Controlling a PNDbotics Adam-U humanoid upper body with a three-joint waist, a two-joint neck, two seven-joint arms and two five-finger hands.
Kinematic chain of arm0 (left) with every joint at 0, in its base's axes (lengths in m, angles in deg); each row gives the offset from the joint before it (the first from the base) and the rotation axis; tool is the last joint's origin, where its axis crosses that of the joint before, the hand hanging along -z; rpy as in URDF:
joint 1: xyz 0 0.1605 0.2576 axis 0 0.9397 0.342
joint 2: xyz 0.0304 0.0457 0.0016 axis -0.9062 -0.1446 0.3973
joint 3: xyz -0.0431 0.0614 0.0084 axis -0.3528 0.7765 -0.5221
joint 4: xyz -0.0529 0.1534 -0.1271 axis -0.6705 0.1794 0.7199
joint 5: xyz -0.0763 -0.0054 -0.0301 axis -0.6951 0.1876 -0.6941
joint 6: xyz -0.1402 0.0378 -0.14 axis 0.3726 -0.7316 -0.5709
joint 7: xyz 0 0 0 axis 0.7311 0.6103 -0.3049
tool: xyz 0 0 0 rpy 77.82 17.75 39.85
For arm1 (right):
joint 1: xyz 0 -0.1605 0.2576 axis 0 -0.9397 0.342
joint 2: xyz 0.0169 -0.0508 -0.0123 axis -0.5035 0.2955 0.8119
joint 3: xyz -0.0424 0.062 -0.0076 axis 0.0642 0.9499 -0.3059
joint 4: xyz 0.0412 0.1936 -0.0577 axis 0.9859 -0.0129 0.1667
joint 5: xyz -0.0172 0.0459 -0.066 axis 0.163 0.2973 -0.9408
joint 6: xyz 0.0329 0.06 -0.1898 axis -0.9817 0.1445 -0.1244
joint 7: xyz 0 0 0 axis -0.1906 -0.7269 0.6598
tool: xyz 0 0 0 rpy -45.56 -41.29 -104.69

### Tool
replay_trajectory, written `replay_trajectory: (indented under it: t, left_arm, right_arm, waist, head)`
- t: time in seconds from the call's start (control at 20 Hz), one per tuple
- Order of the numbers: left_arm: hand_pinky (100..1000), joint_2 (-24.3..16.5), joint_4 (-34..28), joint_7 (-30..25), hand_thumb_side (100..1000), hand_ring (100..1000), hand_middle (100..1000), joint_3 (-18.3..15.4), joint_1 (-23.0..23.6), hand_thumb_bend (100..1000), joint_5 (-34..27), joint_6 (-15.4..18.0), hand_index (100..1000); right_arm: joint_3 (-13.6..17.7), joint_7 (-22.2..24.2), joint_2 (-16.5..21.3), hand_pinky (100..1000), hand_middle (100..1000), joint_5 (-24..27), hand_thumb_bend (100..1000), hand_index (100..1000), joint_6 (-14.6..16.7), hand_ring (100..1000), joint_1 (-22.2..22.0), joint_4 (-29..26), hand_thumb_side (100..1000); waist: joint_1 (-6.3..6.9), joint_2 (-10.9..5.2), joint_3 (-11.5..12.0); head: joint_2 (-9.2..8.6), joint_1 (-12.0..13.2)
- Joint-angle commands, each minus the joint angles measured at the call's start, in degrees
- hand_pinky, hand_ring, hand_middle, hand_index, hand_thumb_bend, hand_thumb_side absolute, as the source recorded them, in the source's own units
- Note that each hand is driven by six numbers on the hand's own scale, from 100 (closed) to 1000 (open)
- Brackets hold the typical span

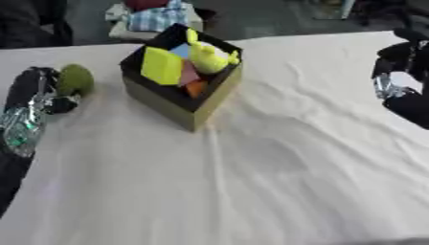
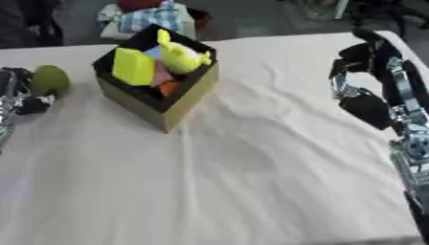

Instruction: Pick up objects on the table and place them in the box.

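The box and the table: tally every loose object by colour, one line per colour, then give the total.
Yellow: 2, a block and a toy figure, both in the box.
Green: 1, a ball at the left hand, outside the box.
Pink: 1, a piece in the box.
Orange: 1, a piece in the box.
Blue: 1, a piece in the box.
Total: 6.

Box [image 1: 180, 91] holds blocks [image 1: 163, 66]; ball [image 1: 74, 79] lies left of it

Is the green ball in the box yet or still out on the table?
Still out. The green ball lies on the white cloth left of the box, right by the left hand; whether the hand grips it, cannot tell.
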Motion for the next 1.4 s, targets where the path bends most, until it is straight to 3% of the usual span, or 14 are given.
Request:
replay_trajectory:
  t: [0.05,0.4,0.7,0.9,1.2,1.4]
  left_arm:
    - [528,-1.45,-2.33,3.83,100,502,384,-0.52,-1.35,100,-3.29,0.53,520]
    - [513,-3.56,-11.32,4.79,100,499,373,0.16,-0.82,100,-12.09,1.62,510]
    - [529,-5.62,-25.22,-0.55,100,513,385,3.51,-0.55,100,-17.67,2.62,519]
    - [548,-5.2,-31.17,-5.64,102,526,401,7.24,-1.51,102,-18.99,3.76,533]
    - [572,-1.19,-29.47,-12.67,141,542,426,12.18,-4.73,155,-15.4,6.23,555]
    - [614,1.35,-26.83,-17.09,212,585,491,14.01,-5.41,254,-11.38,8.01,621]
  right_arm:
    - [0.34,0.01,0.83,716,663,0.42,100,918,0.22,710,0.5,-0.44,332]
    - [0.48,-0.12,0.87,716,663,0.5,100,918,0.29,710,0.45,-0.41,331]
    - [0.51,-0.14,0.9,716,663,0.49,100,918,0.3,710,0.44,-0.45,330]
    - [0.39,0.01,0.84,716,663,0.49,100,918,0.31,711,0.45,-0.44,330]
    - [0.15,0.36,0.6,717,663,0.57,100,918,0.34,711,0.48,-0.35,330]
    - [0.12,0.45,0.51,717,663,0.63,100,918,0.31,711,0.51,-0.34,330]
  waist:
    - [-0.3,-1.5,-0.09]
    - [-0.18,-1.59,-0.07]
    - [-0.06,-1.6,0.11]
    - [-0.15,-1.71,0.01]
    - [-0.43,-1.88,-1.01]
    - [-0.68,-1.78,-1.8]
  head:
    - [-0.63,0.01]
    - [-0.83,-0.26]
    - [-0.95,-0.43]
    - [-0.83,-0.34]
    - [-0.68,0.0]
    - [-0.58,0.25]
